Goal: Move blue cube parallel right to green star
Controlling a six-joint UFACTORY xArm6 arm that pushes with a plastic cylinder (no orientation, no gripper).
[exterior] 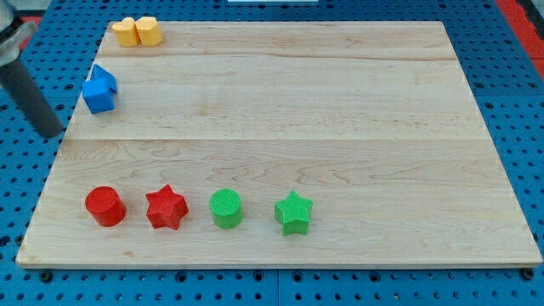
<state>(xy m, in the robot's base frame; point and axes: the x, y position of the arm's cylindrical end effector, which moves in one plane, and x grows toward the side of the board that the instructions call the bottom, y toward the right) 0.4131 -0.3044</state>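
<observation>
Hanging at the far left, just past the left edge of the wooden surface (280, 110), my tip (53, 133) sits over the blue pegboard (510, 127); there are no fingers on this rod, so nothing is spread or pinched, and it touches no block. Just to its right, apart from it, lies the blue cube (99, 95), close to the surface's left edge, with a second blue block (104, 76) of unclear shape touching it on the far side. Farther off, at the far left corner, two yellow blocks (137, 31) sit pressed side by side. Along the near edge runs a row, spaced apart, from left to right: a red cylinder (105, 206), a red star (166, 207), a green cylinder (226, 208) and the green star (294, 212), which lies well apart from the blue cube.
</observation>
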